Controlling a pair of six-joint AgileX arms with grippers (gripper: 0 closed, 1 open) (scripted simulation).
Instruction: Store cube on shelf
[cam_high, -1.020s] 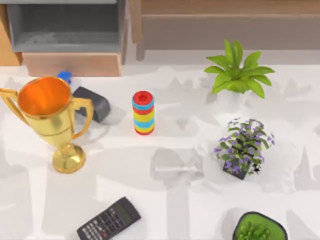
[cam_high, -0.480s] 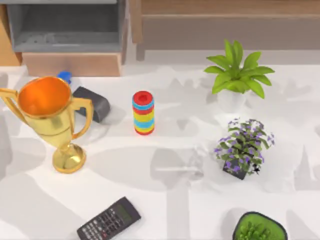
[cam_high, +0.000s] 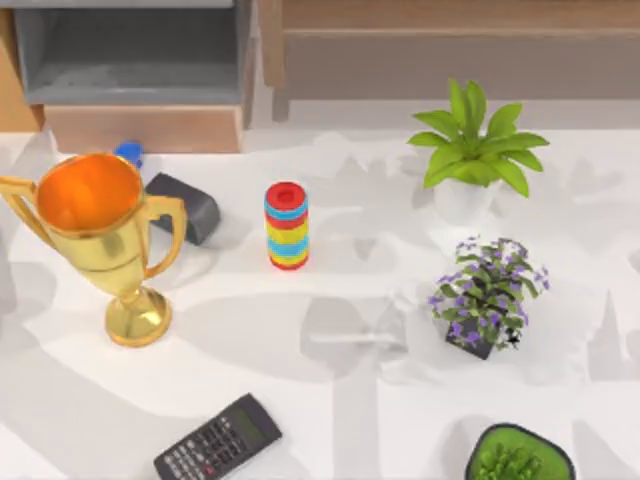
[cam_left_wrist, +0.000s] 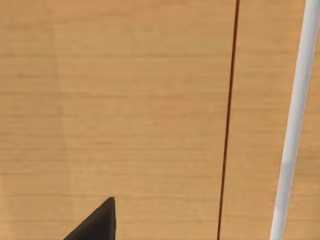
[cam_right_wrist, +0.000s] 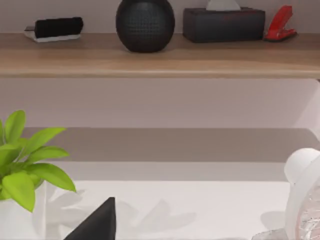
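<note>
The cube is out of view. The shelf (cam_high: 450, 15) is a long light-brown wooden ledge at the back right of the top view, with a grey-brown panel under it. The right wrist view faces the shelf (cam_right_wrist: 160, 60) from the front, and a dark tip of my right gripper (cam_right_wrist: 95, 225) shows low in that view. A dark tip of my left gripper (cam_left_wrist: 95, 225) hangs before a tan wooden surface (cam_left_wrist: 125, 100).
On the table stand a gold trophy (cam_high: 100, 235), a ring stack (cam_high: 287, 225), a calculator (cam_high: 218, 440), a dark block (cam_high: 185, 205), a leafy plant (cam_high: 475, 150) and a purple-flowered plant (cam_high: 487, 295). A grey compartment (cam_high: 130, 60) sits back left. The shelf carries a black sphere (cam_right_wrist: 145, 24) and a dark box (cam_right_wrist: 223, 22).
Only the shadows on the table have shifted. The objects have stayed where they were.
</note>
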